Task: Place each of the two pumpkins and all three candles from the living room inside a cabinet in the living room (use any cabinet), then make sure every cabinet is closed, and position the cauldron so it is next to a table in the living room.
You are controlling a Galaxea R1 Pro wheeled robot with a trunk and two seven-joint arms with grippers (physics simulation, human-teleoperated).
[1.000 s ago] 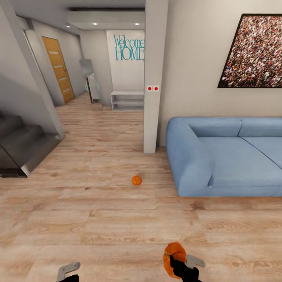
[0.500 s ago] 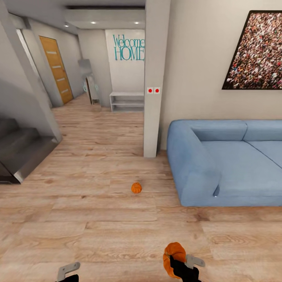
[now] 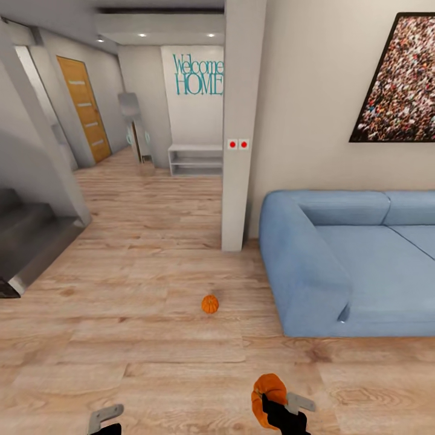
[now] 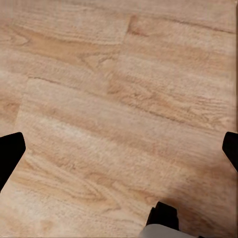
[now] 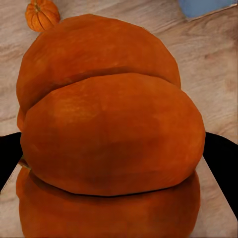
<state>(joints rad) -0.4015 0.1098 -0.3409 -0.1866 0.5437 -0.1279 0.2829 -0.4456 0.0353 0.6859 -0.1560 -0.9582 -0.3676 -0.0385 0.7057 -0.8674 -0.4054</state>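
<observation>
1. The right gripper (image 3: 273, 403) was clamped on one pumpkin (image 5: 111, 134), its jaws pressed against the two sides.
2. The left gripper (image 4: 119, 148) had its jaws wide apart over bare floor (image 4: 119, 89), nothing between them.
3. The second pumpkin (image 3: 209, 304) sat on the floor well ahead of both jaws, beside the sofa (image 3: 338, 266).
4. Judged step: fetching that second pumpkin with the free left gripper. Doing it well would mean stopping with it directly ahead of the left jaws, then lowering them astride its ribs before closing.
</observation>
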